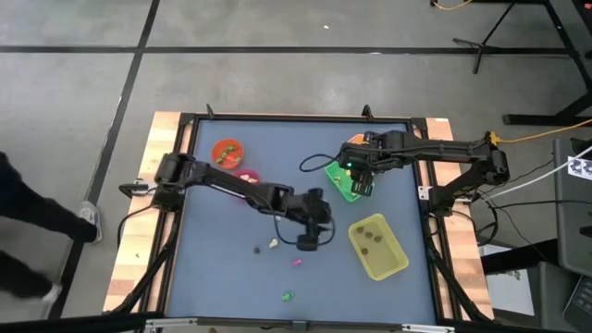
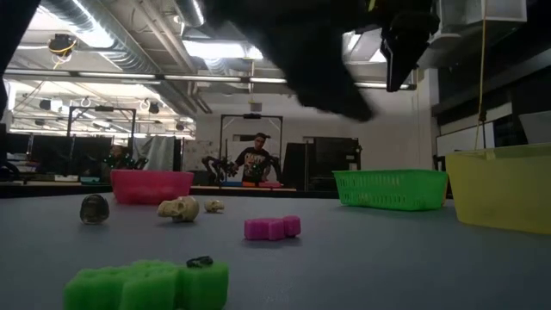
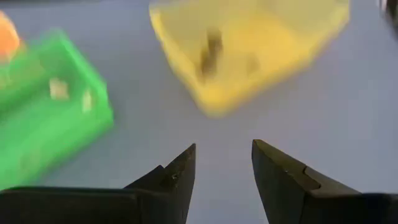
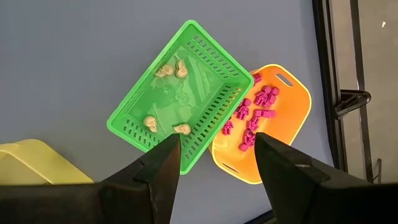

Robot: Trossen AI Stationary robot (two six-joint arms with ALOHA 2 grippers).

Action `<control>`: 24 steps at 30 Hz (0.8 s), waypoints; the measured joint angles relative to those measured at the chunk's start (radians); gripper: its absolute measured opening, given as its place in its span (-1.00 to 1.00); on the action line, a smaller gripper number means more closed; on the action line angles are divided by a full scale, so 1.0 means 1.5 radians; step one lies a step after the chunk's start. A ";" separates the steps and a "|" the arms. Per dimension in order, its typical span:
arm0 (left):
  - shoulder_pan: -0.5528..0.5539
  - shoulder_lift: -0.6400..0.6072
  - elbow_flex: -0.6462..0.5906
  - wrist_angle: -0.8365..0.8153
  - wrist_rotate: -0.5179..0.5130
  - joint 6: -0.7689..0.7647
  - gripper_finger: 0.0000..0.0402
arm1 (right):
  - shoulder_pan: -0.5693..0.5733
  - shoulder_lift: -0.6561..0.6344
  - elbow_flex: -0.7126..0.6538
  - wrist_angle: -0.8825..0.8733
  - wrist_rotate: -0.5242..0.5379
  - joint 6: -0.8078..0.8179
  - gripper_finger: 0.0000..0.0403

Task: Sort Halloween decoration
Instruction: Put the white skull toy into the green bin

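Observation:
Loose trinkets lie on the blue table near its front: a dark one (image 1: 258, 248), a cream skull (image 1: 274, 243), a pink one (image 1: 297, 262) and a green one (image 1: 289, 296). They also show in the low view: the dark one (image 2: 95, 208), the skull (image 2: 179, 208), the pink one (image 2: 272, 227) and the green one (image 2: 146, 284). My left gripper (image 3: 224, 168) is open and empty at mid-table (image 1: 314, 227), between the trinkets and the yellow tray (image 3: 249, 50). My right gripper (image 4: 217, 162) is open and empty above the green tray (image 4: 180, 93), which holds several cream skulls (image 4: 165, 70).
The orange tray (image 4: 273, 118) with pink trinkets lies beside the green tray at the back right. The yellow tray (image 1: 377, 247) holds a few dark trinkets. An orange cup (image 1: 228, 151) and a pink cup (image 1: 247, 178) stand at the back left. A raised frame edges the table.

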 joint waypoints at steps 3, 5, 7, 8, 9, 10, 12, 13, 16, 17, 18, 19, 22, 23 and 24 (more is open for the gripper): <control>-0.002 -0.036 0.000 -0.159 0.001 0.019 -0.30 | 0.000 0.000 0.000 0.000 0.000 0.000 0.02; -0.002 -0.053 0.000 -0.258 0.000 0.031 -0.30 | 0.000 0.000 0.000 0.001 -0.002 0.000 0.02; -0.002 -0.064 0.000 -0.337 -0.001 0.031 -0.30 | 0.000 0.000 0.000 0.006 -0.002 0.000 0.02; -0.002 -0.067 0.000 -0.371 -0.002 0.030 -0.30 | 0.000 0.000 0.000 0.009 -0.003 0.000 0.02; -0.002 -0.067 0.000 -0.401 -0.003 0.030 -0.30 | 0.000 0.000 0.000 0.014 -0.002 -0.001 0.02; -0.002 -0.067 0.000 -0.430 -0.003 0.030 -0.30 | 0.000 0.000 0.000 0.017 -0.002 -0.001 0.02; -0.002 -0.067 -0.001 -0.477 -0.003 0.030 -0.30 | 0.000 0.000 0.000 0.020 -0.002 -0.003 0.02; -0.002 -0.067 -0.002 -0.491 -0.005 0.030 -0.30 | 0.000 0.000 0.000 0.023 -0.002 -0.003 0.02; -0.002 -0.066 -0.017 -0.502 -0.026 0.030 -0.30 | 0.000 0.000 0.000 0.029 -0.005 -0.003 0.02; -0.002 -0.066 -0.023 -0.502 -0.034 0.030 -0.30 | 0.000 0.000 0.000 0.030 -0.006 -0.003 0.02; -0.001 -0.065 -0.029 -0.501 -0.037 0.030 -0.30 | 0.000 0.000 0.000 0.030 -0.009 -0.003 0.02; 0.000 -0.066 -0.038 -0.495 -0.037 0.030 -0.30 | 0.000 0.000 0.000 0.030 -0.012 -0.003 0.02; 0.002 -0.065 -0.073 -0.469 -0.037 0.029 -0.30 | 0.000 0.000 0.000 0.030 -0.012 -0.003 0.02; 0.002 -0.065 -0.086 -0.457 -0.036 0.030 -0.30 | 0.000 0.000 0.000 0.030 -0.012 -0.003 0.02; 0.003 -0.065 -0.097 -0.441 -0.036 0.031 -0.30 | 0.000 0.000 0.000 0.030 -0.012 -0.003 0.02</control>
